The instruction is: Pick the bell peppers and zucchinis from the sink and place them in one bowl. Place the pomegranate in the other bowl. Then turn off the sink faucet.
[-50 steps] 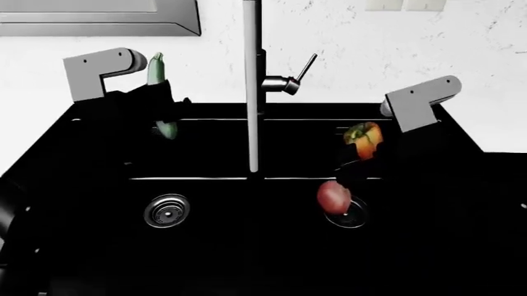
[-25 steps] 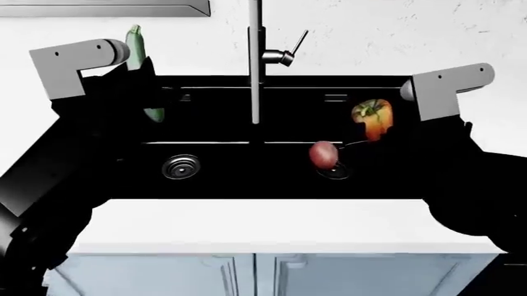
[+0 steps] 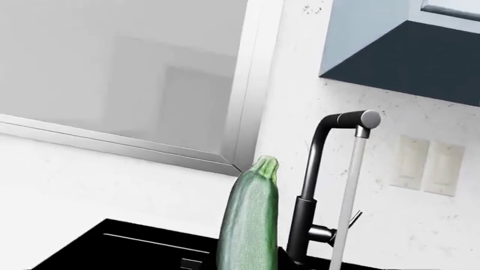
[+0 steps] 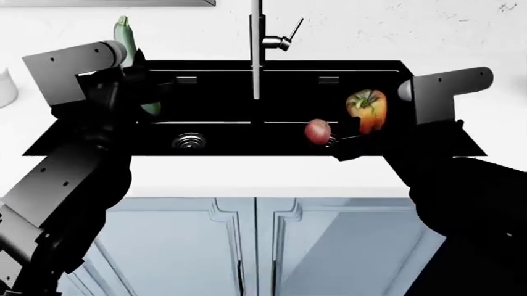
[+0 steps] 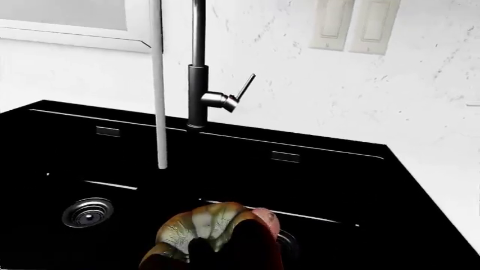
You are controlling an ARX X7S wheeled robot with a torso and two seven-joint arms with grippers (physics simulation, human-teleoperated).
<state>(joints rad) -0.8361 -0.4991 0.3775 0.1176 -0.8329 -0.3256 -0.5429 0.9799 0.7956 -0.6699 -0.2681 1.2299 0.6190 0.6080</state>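
- The long, slim pale-green zucchini (image 4: pixel 125 38) stands upright, pinched in my left gripper (image 4: pixel 136 83); a second ago it was already held up above the back of the wide glossy black double-basin sink (image 4: pixel 387 68). In the left wrist view it shows against the white wall, beside the tall dark metal faucet (image 3: pixel 311 185).
- The lumpy orange-red-yellow bell pepper (image 4: pixel 366 110) is clamped in my right gripper (image 4: pixel 356 132); it too is lifted clear of the right basin. In the right wrist view its ribbed underside fills the near edge of the frame.
- The small red-pink pomegranate (image 4: pixel 318 131) lies in the right basin, beside the drain, untouched.
- My head view has drawn back: white counter front and pale blue cabinet doors (image 4: pixel 255 246) now show below the sink, where a second ago only the basins did. I judge the base is backing off from the sink.
- Water (image 5: pixel 158 84) runs from the spout; the thin lever handle (image 4: pixel 294 29) is untouched.
- Meaning: both pick-ups look done; carry to a bowl comes next. No bowl shows clearly in these views; a white edge at far left is too cropped to name.
- Risk, my judgement: the zucchini is held low on its length and could swing during travel.
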